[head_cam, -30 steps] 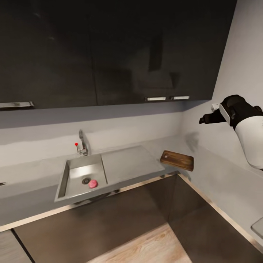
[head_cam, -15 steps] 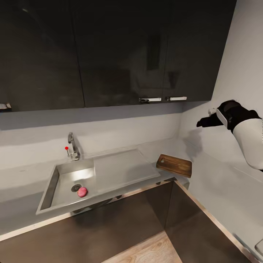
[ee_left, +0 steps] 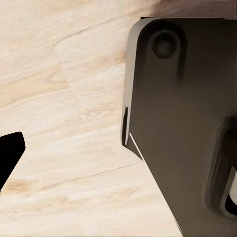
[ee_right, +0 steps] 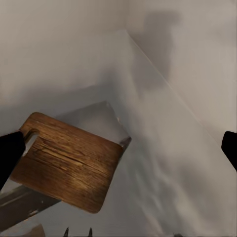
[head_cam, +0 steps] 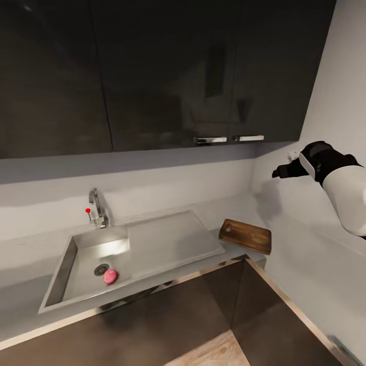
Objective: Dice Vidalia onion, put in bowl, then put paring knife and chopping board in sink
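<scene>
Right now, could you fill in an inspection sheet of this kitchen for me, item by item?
Surface: grey countertop, L-shaped.
Job's things: Vidalia onion lying in the sink beside the drain; chopping board flat on the counter corner.
Clutter: nothing seen.
Grippers: right gripper raised near the wall, fingers apart in its wrist view; left gripper over pale wooden floor, state unclear.
Cables: nothing seen.
Surroundings: dark upper cabinets, faucet.
</scene>
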